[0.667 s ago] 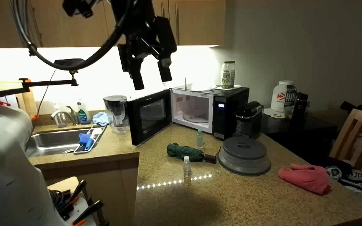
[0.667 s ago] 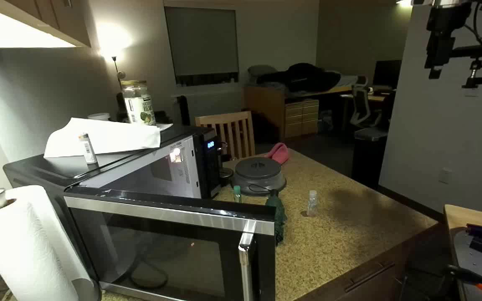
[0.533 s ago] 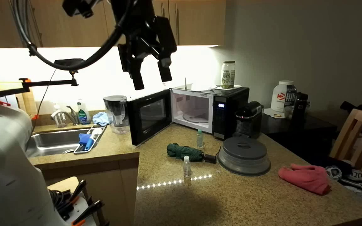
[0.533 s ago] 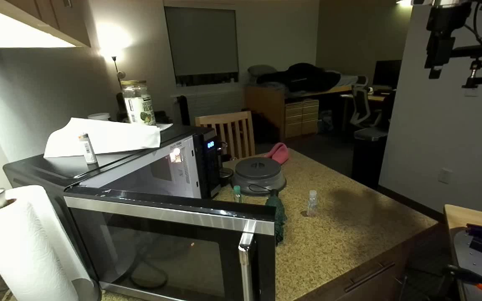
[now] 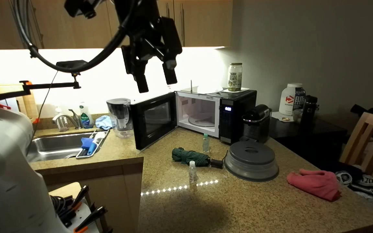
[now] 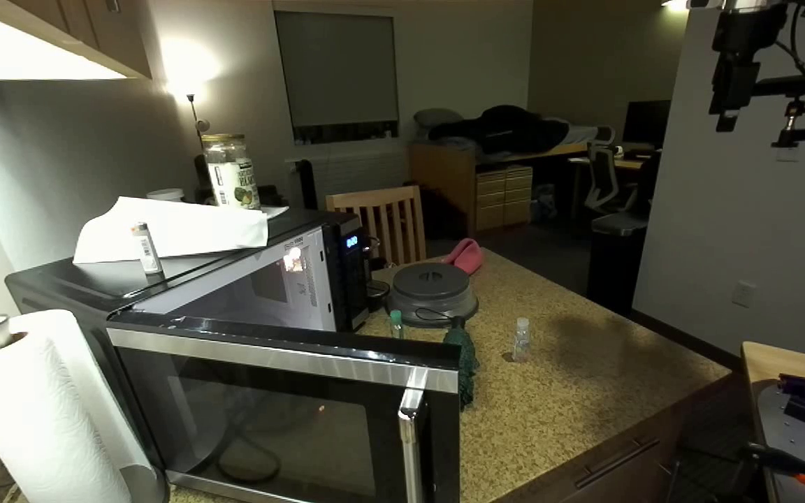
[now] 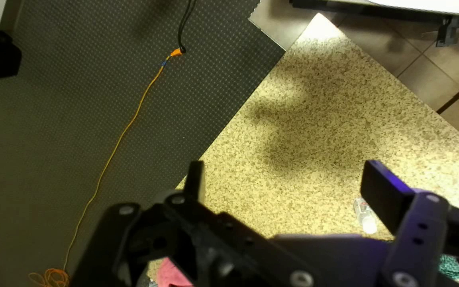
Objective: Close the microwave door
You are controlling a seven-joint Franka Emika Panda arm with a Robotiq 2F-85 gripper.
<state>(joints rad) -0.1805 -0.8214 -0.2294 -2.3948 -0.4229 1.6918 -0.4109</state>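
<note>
Countertop [image 5: 270,210]: speckled tan stone, sink [image 5: 55,145] at one end, bright rear wall [image 5: 202,69] behind.
Microwave door [image 5: 155,121]: stands wide open, hinged at sink-side end of microwave [image 5: 223,121]; long axis approx. horiz., hinge to free edge.
Handle [image 6: 411,447]: vert., nr. free edge, outer face.
Gripper [image 5: 156,83]: spread wide, nil held, no contact w/ door.
Door rel. to gripper: lower, farther twd. rear wall, well apart; gripper judged on inner-face side, so prob. must round free edge to push outer face. Exact depth unconf.
White tub [image 5: 291,98]: reads "ELIT", last part unclear.
Jar [image 5: 235,77]: label prob. "HEARTS", rest not legible.
Clock [image 6: 351,242]: blue digits, too small to confirm.
Bottle behind sink [image 5: 85,116]: label present, brand not legible.
</note>
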